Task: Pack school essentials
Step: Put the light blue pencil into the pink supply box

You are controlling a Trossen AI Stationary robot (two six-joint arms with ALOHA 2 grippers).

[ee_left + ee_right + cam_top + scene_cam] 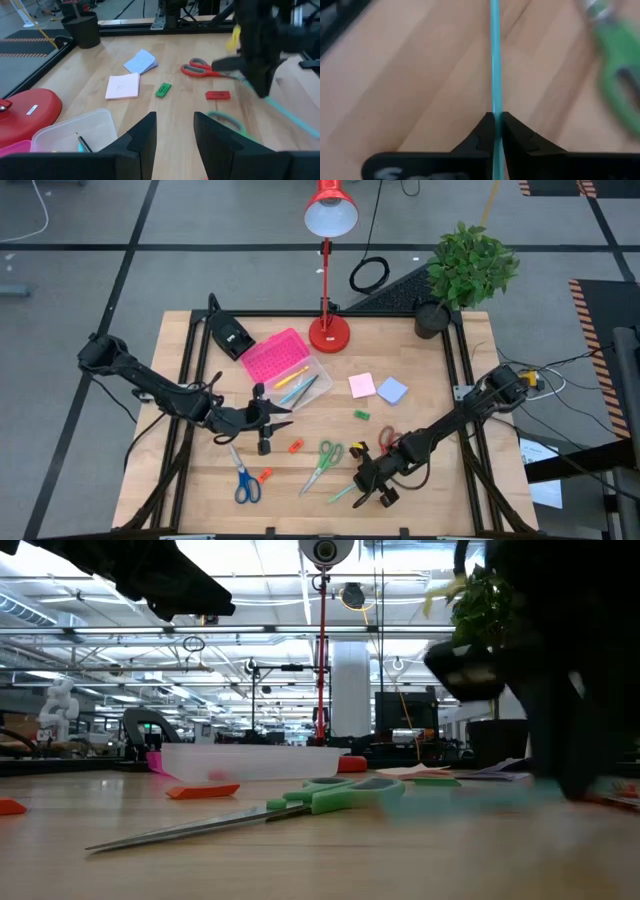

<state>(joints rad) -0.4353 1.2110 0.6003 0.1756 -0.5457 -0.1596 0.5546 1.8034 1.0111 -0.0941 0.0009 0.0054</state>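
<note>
My right gripper (365, 483) is near the table's front edge, shut on a thin teal pen (494, 70). Green-handled scissors (322, 465) lie flat just left of it, and red-handled scissors (388, 440) lie behind it. My left gripper (278, 420) hovers open with nothing between its fingers, in front of the clear box (303, 387) with its pink lid (273, 357). Blue-handled scissors (245, 483), orange erasers (296, 446), a green eraser (361, 414), a pink pad (362, 385) and a blue pad (392, 390) lie loose on the wood. My right gripper pinches the teal pen between its two fingers part-way along the shaft (494, 116). The pen lies nearly level across the fingers, which point steeply down. One end (335, 497) points toward the table's front left; whether that end touches the wood I cannot tell.
A red desk lamp (329, 332) stands at the back centre and a potted plant (465, 270) at the back right. A black wedge-shaped device (230, 336) sits at the back left. The clear box holds a few pens (297, 385).
</note>
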